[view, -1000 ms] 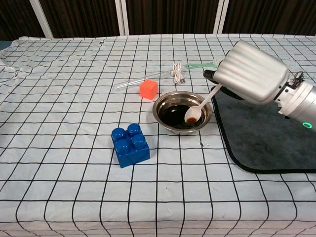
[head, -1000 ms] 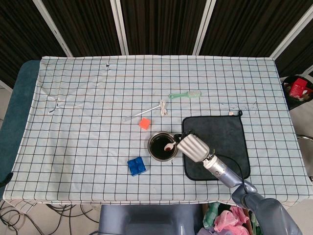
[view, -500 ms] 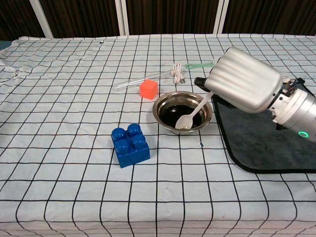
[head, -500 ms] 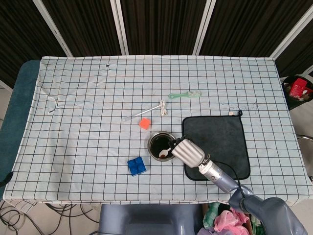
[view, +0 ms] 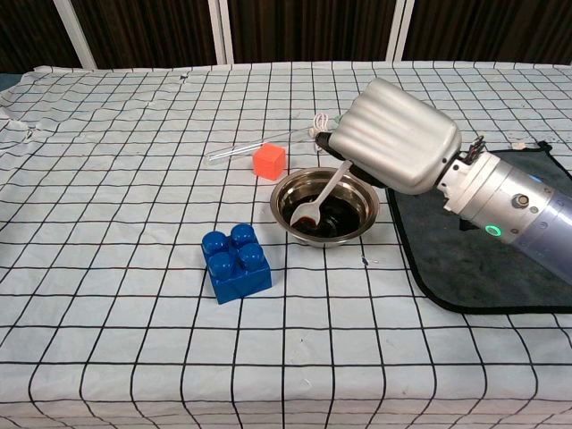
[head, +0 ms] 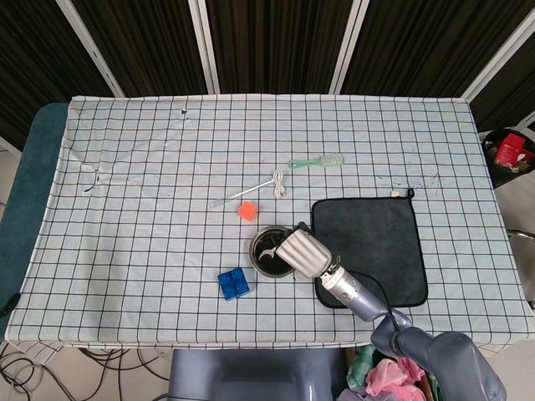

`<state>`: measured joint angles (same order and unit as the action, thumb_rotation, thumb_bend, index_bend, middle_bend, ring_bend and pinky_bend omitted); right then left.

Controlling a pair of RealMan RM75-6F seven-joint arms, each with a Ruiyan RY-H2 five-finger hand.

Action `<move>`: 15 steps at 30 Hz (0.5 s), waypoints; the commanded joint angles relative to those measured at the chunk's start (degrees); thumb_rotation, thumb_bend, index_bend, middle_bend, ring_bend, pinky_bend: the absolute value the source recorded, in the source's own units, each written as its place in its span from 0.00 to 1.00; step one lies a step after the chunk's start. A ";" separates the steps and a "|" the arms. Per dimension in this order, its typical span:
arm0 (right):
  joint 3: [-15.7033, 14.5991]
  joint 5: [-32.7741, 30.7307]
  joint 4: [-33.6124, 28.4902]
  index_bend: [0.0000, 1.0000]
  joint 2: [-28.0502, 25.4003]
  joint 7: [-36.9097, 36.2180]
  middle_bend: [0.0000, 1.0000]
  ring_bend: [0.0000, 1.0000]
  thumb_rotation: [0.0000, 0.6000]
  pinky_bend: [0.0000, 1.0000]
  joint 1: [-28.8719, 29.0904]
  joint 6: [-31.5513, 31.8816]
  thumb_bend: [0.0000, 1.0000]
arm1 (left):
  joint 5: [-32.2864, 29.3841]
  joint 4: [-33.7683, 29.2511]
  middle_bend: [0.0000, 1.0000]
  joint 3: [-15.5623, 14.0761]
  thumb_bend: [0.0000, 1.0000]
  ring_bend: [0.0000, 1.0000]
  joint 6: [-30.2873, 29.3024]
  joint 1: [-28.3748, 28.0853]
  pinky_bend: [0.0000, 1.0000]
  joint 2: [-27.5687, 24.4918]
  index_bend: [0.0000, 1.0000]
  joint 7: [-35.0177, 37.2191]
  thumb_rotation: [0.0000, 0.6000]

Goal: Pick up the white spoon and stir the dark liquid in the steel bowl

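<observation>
blue block [view: 236, 263]: a studded toy brick on the checked cloth, nearest the robot, near the bowl's left front.
steel bowl [view: 366, 200]: round and shiny, on the counter [view: 134, 357] just left of the dark mat, holding dark liquid [view: 338, 214].
white spoon [view: 320, 196]: its bowl end dips into the liquid at the left side of the steel bowl, stained dark; its handle slants up and to the right into the hand.
right hand [view: 393, 136]: silver, ribbed back turned to the chest camera, hanging over the far right rim of the bowl; its fingers are curled in around the top of the spoon handle and hold it. in the head view the hand [head: 303, 254] covers the right part of the bowl [head: 257, 247].
left hand: only a dark tip shows, at the left edge of the head view.
dark mat [view: 465, 268]: a grey-black cloth with a stitched edge, flat on the counter to the right of the bowl, under the right forearm.
orange cube [view: 268, 162]: small, just beyond the bowl's far left rim, apart from it.
clear stick [view: 237, 149]: thin, lying slantwise just behind the orange cube.
white cable [head: 279, 184]: a short coiled lead past the cube, near the stick's right end.
green brush [head: 317, 161]: pale green, lying farther back, well apart from the bowl.
</observation>
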<state>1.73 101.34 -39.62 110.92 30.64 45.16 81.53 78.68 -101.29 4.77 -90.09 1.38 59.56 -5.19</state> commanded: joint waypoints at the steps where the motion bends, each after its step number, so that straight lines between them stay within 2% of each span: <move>1: 0.71 -0.54 1.54 0.70 0.97 -0.53 0.87 0.98 1.00 1.00 0.68 -0.69 0.37 | -0.02 0.03 0.01 -0.03 0.20 0.00 0.13 -0.04 0.00 -0.02 0.09 0.03 1.00; 9: 2.26 -1.99 5.61 0.70 2.24 -1.93 0.87 0.98 1.00 1.00 1.73 -1.56 0.37 | -0.21 0.06 0.01 0.05 0.20 0.00 0.24 -0.11 0.00 0.04 0.09 -0.14 1.00; 15: 2.34 -2.76 8.24 0.70 2.65 -2.88 0.87 0.98 1.00 1.00 1.56 -1.92 0.37 | -0.23 0.02 0.01 0.01 0.20 0.00 0.31 -0.17 0.00 0.17 0.09 -0.50 1.00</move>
<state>4.07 98.74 -31.71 113.48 27.99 46.79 79.67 78.47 -101.27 4.77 -89.78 1.21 59.73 -5.68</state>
